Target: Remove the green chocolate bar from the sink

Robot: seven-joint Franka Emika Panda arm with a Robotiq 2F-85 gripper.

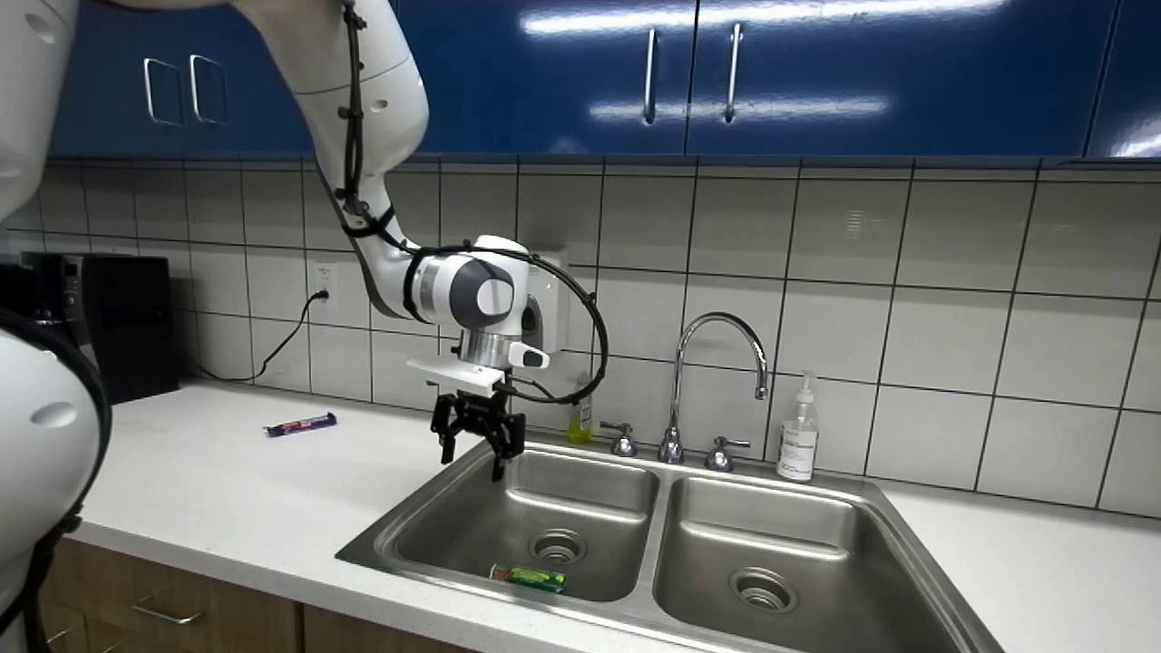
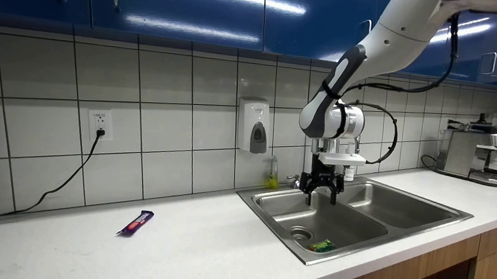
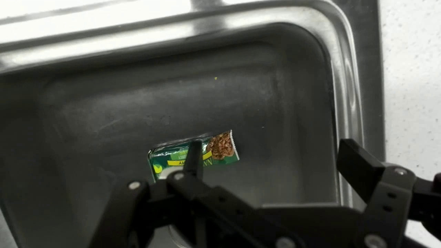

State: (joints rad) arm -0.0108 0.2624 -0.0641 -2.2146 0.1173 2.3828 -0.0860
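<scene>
The green chocolate bar [image 1: 529, 578] lies on the floor of a basin of the steel sink [image 1: 657, 544], near that basin's front wall. It also shows in an exterior view [image 2: 321, 245], beside the drain. In the wrist view the bar [image 3: 221, 146] is partly hidden behind a gripper finger. My gripper [image 1: 473, 461] is open and empty, pointing down, well above the bar. It also shows in an exterior view [image 2: 320, 201]. In the wrist view the gripper [image 3: 271, 144] has its fingers wide apart, one across the bar, one over the sink's rim [image 3: 370, 103].
A chrome faucet [image 1: 676, 390] with two handles stands behind the sink. A clear soap bottle [image 1: 798, 444] and a yellow-green bottle [image 2: 273, 177] stand along the wall. A purple wrapped bar [image 2: 136, 223] lies on the white counter [image 2: 188, 249]. A dispenser [image 2: 254, 122] hangs on the tiles.
</scene>
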